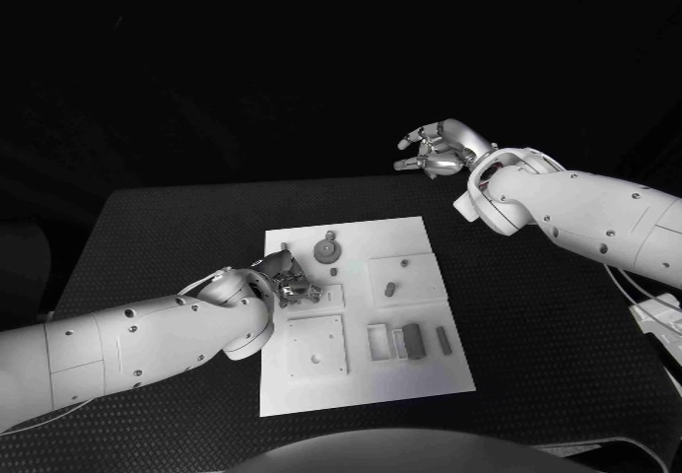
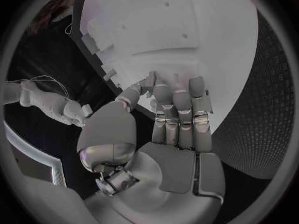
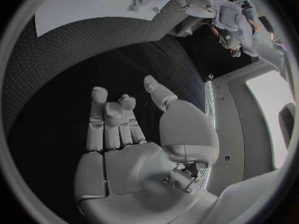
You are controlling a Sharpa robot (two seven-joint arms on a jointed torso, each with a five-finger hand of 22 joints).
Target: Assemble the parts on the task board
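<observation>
Task board at table centre, grey parts lying in its recesses. Left hand low over board's left edge, fingers together; whether it pinches anything, cannot tell. Right hand raised beyond table, fingers curled, holding nothing. Advice: seat part square, press gently.

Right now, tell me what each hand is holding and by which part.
The right hand holds nothing, raised beyond the black table. The left hand hovers low over the white task board; whether it holds anything cannot be told.
</observation>
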